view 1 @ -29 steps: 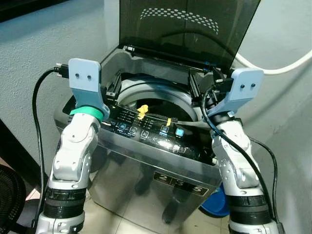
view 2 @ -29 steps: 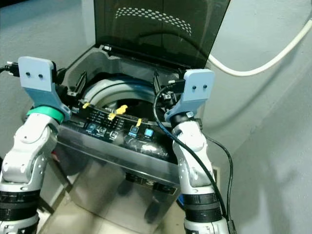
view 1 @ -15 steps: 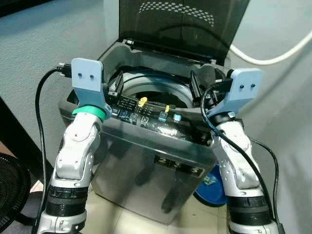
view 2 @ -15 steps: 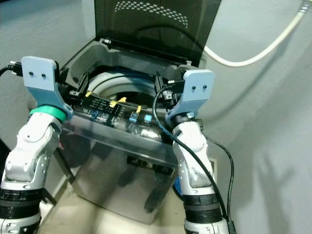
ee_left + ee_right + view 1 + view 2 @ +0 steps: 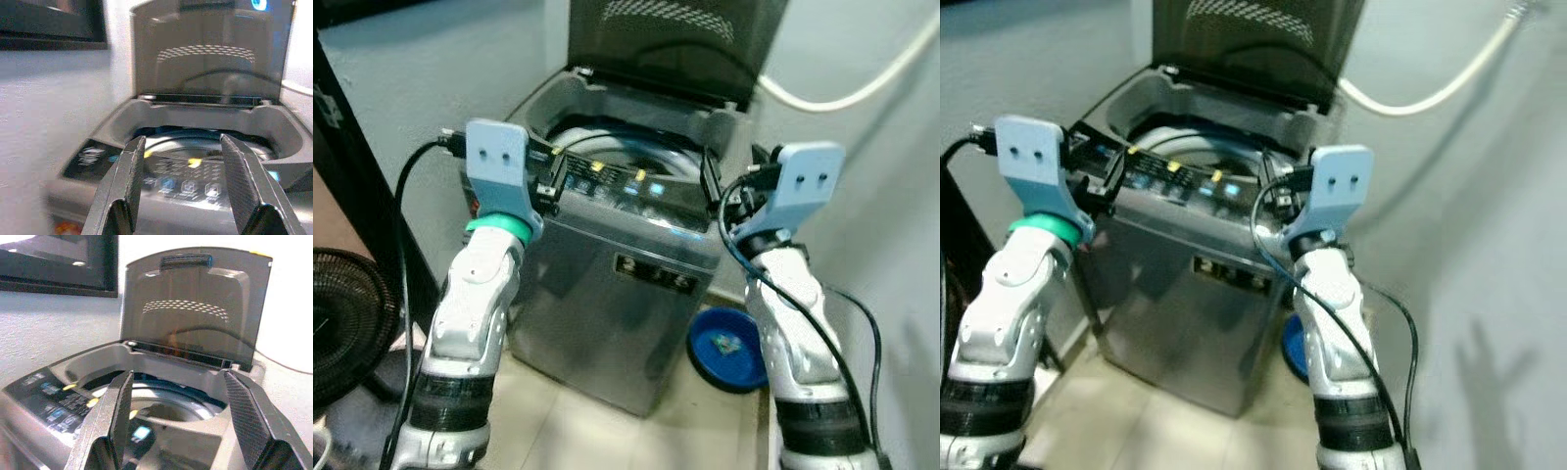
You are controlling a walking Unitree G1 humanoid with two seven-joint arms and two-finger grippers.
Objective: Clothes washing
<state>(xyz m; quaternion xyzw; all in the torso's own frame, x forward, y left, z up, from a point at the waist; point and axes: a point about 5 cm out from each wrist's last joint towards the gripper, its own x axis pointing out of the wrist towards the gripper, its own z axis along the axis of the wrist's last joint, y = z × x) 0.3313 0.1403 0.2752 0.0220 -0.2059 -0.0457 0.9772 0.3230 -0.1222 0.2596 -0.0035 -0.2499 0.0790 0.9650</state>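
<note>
The washer [image 5: 626, 255] (lid up) sits at twelve o'clock, between the left gripper [image 5: 183, 191] and right gripper [image 5: 178, 421], both wide open, holding nothing.

Home laundry corner: top-load washing machine [image 5: 626, 245], tiled floor [image 5: 597, 431], blue basin [image 5: 729, 348].

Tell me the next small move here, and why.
Probably turn toward the blue basin, away from the washing machine. Its lid stands open, and the left gripper and right gripper both hold open, empty jaws short of the drum, so nothing can be loaded yet.
</note>
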